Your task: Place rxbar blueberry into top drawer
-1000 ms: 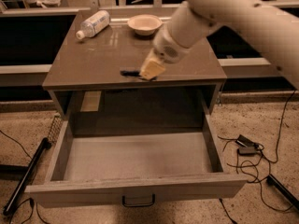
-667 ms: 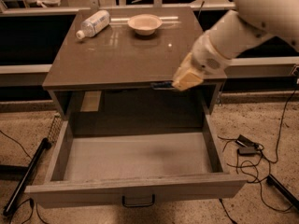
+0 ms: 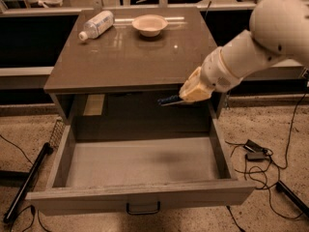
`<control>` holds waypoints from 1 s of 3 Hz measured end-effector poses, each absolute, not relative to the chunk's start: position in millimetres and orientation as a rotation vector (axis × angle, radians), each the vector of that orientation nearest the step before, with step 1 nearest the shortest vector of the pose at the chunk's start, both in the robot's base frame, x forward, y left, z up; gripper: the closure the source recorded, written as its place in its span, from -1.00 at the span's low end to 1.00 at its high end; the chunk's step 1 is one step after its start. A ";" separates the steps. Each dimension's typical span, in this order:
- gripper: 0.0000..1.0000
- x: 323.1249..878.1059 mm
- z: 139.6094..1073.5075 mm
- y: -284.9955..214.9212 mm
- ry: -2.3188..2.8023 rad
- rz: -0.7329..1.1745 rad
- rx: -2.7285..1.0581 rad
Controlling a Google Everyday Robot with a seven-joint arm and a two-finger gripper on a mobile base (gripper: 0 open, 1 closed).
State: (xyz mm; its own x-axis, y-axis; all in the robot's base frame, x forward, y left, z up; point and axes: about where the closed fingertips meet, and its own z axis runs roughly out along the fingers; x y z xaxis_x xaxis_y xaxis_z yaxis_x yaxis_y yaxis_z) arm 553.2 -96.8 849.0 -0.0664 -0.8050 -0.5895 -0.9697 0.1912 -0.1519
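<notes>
My gripper (image 3: 179, 98) hangs in front of the cabinet's top edge, above the back right part of the open top drawer (image 3: 140, 197). It is shut on the rxbar blueberry (image 3: 168, 100), a dark blue bar that sticks out to the left from the fingers. The bar is held in the air, well above the drawer's pale grey floor (image 3: 145, 161). The drawer is pulled fully out, with a small dark handle (image 3: 143, 209) on its front, and nothing lies in it.
A clear plastic bottle (image 3: 96, 24) lies at the back left of the cabinet top (image 3: 120, 57). A white bowl (image 3: 150, 24) stands at the back middle. Cables and a power brick (image 3: 256, 151) lie on the floor to the right. A dark rod (image 3: 26, 182) lies left.
My arm has moved right and down off the cabinet top with the bar, and now holds it in front of the top edge over the open drawer.
</notes>
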 end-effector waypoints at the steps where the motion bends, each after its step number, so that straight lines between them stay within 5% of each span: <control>1: 1.00 543.6 811.6 -86.1 1.755 0.400 -1.651; 3: 1.00 534.0 754.5 -77.2 1.440 0.422 -1.746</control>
State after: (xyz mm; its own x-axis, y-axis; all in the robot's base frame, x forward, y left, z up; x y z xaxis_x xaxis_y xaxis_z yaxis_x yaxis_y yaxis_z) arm 534.0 -77.2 754.5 0.2913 -0.6551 -0.6971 -0.9277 -0.0156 -0.3729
